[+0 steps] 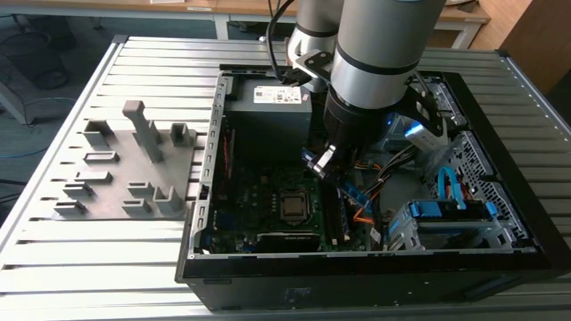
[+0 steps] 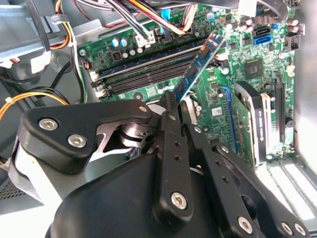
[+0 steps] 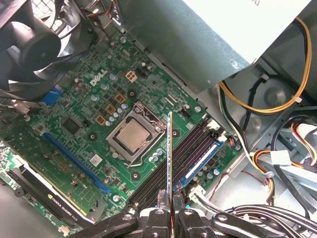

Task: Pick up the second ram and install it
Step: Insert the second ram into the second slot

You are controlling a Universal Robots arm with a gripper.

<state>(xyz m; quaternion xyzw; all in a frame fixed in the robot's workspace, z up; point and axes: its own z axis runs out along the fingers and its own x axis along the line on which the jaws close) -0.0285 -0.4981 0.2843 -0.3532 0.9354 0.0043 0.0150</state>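
My gripper [image 1: 321, 167] hangs inside the open computer case [image 1: 202, 200], shut on the second ram [image 1: 311, 159]. In the second wrist view the ram [image 2: 198, 64] is a thin blue-green stick slanting out from between the black fingers [image 2: 167, 106]. It hangs above the motherboard, apart from the long black memory slots [image 2: 143, 74]. In the first wrist view I see the ram [image 3: 170, 148] edge-on, rising from the gripper [image 3: 171, 206]. It lies over the row of slots [image 3: 193, 148] beside the processor socket.
The silver processor [image 3: 134, 136] sits in the middle of the board. Around the slots are the power supply [image 3: 208, 39], a black fan [image 3: 34, 39] and bundled cables [image 3: 277, 99]. A grey holder block [image 1: 134, 167] stands on the table at the exterior view's left.
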